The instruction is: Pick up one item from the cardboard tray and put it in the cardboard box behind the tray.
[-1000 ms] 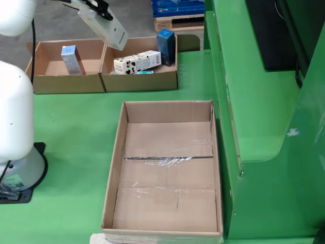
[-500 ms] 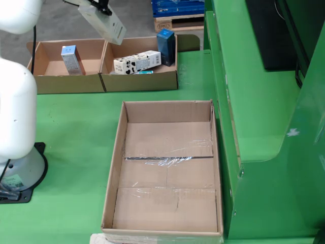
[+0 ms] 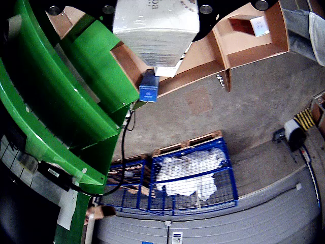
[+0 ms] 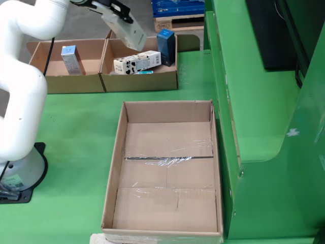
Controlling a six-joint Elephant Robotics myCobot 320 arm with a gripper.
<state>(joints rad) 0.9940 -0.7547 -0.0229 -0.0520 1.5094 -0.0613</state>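
The hand (image 4: 133,34) hangs above the right-hand compartment of the cardboard box (image 4: 139,80) at the back of the tabletop (image 4: 71,132), carrying a pale item wrapped in clear film (image 3: 155,28). In the view riding on the arm that item fills the top of the picture, pressed up against the hand's dark mount; no fingers show, so I cannot tell whether it is clamped or held by suction, only that it is held clear of everything below.

Below it in the still view lie a black-and-white spotted carton (image 4: 137,62) on its side and a dark blue box (image 4: 166,47) standing upright at the compartment's right end. A small blue-and-white box (image 4: 69,58) stands in the left compartment.

Nearer the camera, the cardboard tray (image 4: 165,170) shows only bare card and a strip of loose film, so the transfer looks nearly done, with the release remaining.

The risks lie in the drop. The compartment is already crowded; released where it hangs, the item may land on the spotted carton and tip sideways, or knock the upright blue box over the rim. A smooth film wrap could also let it slip off early.
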